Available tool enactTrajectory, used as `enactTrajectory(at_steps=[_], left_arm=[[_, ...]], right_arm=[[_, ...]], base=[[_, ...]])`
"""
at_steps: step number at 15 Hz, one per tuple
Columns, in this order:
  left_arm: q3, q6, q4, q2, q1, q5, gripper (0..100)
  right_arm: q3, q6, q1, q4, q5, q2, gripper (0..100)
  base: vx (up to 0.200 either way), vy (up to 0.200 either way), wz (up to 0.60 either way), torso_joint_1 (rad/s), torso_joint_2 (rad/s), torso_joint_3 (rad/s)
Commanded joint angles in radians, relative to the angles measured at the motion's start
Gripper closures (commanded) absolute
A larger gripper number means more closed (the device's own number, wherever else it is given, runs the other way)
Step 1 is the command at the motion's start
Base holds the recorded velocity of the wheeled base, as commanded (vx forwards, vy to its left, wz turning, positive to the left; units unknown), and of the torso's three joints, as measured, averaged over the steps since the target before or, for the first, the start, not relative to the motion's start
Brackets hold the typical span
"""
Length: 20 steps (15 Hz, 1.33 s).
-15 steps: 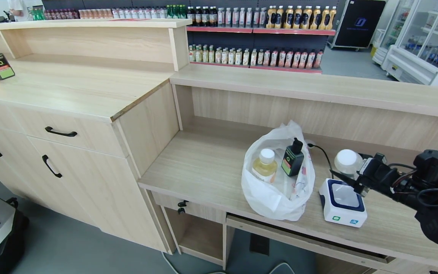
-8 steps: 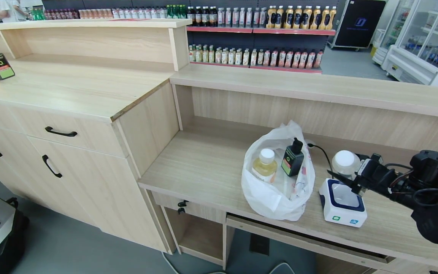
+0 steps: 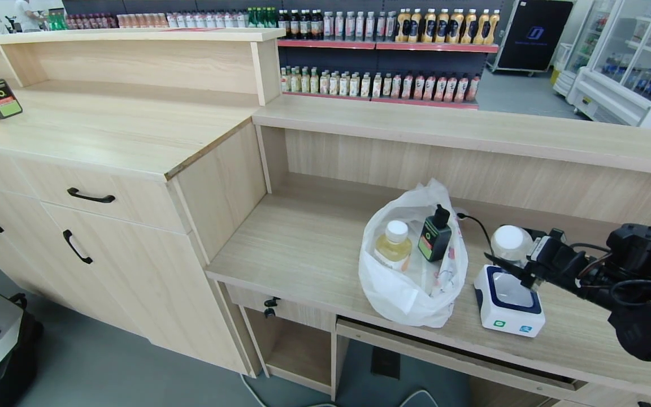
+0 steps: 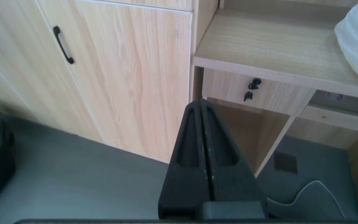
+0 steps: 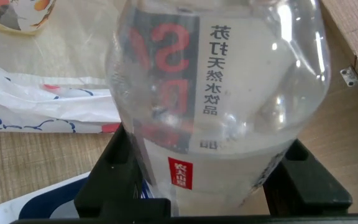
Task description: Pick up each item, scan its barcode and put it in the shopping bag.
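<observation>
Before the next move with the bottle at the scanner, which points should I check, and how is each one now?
1. Grip: right gripper shut on the clear bottle: ok.
2. Position: clear bottle held just over the scanner: ok.
3. Barcode turned toward the scanner window: cannot tell.
4. Mouth of the shopping bag open upward: ok.
5. Room in the bag beside the yellow bottle and black bottle: cannot tell.
6. Other arm: left gripper shut, away from the bag: ok.

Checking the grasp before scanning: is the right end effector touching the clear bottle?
Touching. The right wrist view shows the clear bottle wedged between the right end effector's black fingers, contact on both sides.
</observation>
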Motion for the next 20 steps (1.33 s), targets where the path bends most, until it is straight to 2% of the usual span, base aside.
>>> enactTrajectory(at_steps=[1,7,9,11,12,13,15,16,17,20], left_arm=[[0.000,-0.001,0.000,0.000,0.000,0.000,100],[0.000,0.001,0.000,0.000,0.000,0.000,100],[0.000,-0.001,0.000,0.000,0.000,0.000,100],[0.000,-0.001,0.000,0.000,0.000,0.000,100],[0.000,0.001,0.000,0.000,0.000,0.000,100],[0.000,-0.001,0.000,0.000,0.000,0.000,100],[0.000,0.001,0.000,0.000,0.000,0.000,100],[0.000,0.001,0.000,0.000,0.000,0.000,100],[0.000,-0.001,0.000,0.000,0.000,0.000,100],[0.000,0.001,0.000,0.000,0.000,0.000,100]], right_arm=[[-0.002,0.001,0.001,0.003,0.002,0.003,100],[-0.019,0.040,0.001,0.001,0.000,-0.011,100],[-0.065,0.205,-0.005,0.012,-0.020,-0.078,100],[-0.099,0.438,-0.033,0.057,-0.179,-0.192,100],[-0.099,0.478,-0.034,0.072,-0.216,-0.216,100],[-0.085,0.570,-0.053,0.170,-0.394,-0.313,100],[-0.001,0.609,-0.057,0.327,-0.669,-0.479,100],[0.030,0.613,-0.057,0.343,-0.742,-0.514,100],[0.091,0.622,-0.059,0.345,-0.860,-0.565,100],[0.110,0.622,-0.085,0.343,-0.897,-0.577,100]], base=[[0.000,0.000,0.00,0.000,0.00,0.000],[0.000,0.000,0.00,0.000,0.00,0.000],[0.000,0.000,0.00,0.000,0.00,0.000],[0.000,0.000,0.00,0.000,0.00,0.000],[0.000,0.000,0.00,0.000,0.00,0.000],[0.000,0.000,0.00,0.000,0.00,0.000],[0.000,0.000,0.00,0.000,0.00,0.000],[0.000,0.000,0.00,0.000,0.00,0.000],[0.000,0.000,0.00,0.000,0.00,0.000],[0.000,0.000,0.00,0.000,0.00,0.000]])
